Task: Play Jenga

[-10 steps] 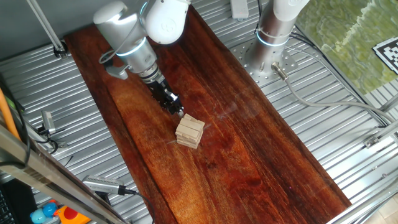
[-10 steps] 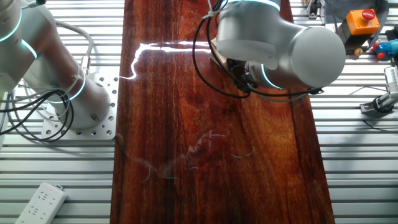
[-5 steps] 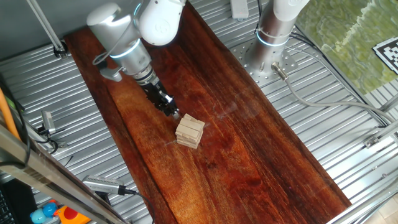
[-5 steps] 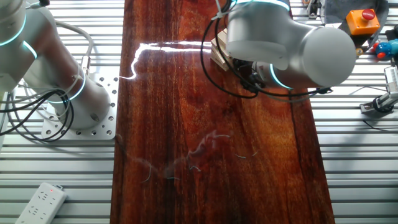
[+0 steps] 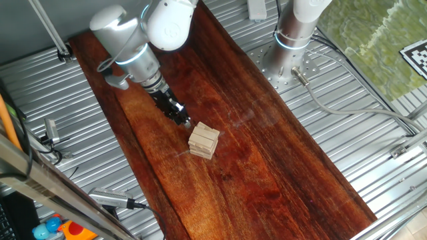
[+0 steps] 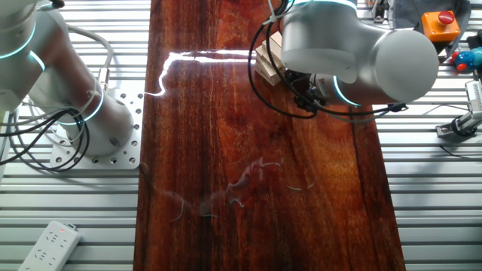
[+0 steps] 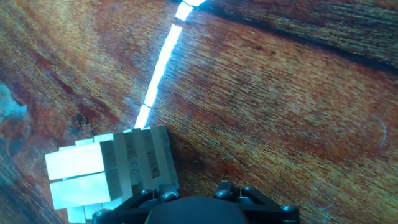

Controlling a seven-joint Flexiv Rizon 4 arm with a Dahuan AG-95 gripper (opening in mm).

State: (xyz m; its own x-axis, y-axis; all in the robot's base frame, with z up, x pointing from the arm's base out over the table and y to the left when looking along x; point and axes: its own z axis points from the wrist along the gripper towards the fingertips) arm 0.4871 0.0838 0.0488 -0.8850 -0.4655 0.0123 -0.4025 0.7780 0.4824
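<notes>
Standing near the middle of the dark wood board [image 5: 267, 160], a small Jenga stack [image 5: 203, 141] of pale blocks in crossed layers. Just beside its upper corner, gripper [image 5: 185, 122] tip, angled down from the silver arm [image 5: 133, 50]. Jaw state partly open. Around the board, ribbed metal table [image 5: 373, 147]; second arm base [image 5: 293, 33] behind.

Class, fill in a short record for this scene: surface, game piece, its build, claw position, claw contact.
surface: dark wood board on a ribbed metal table
game piece: Jenga stack
build: pale blocks in crossed layers, upright
claw position: claw just beside the stack's upper-left edge in one fixed view
claw contact: cannot tell
</notes>
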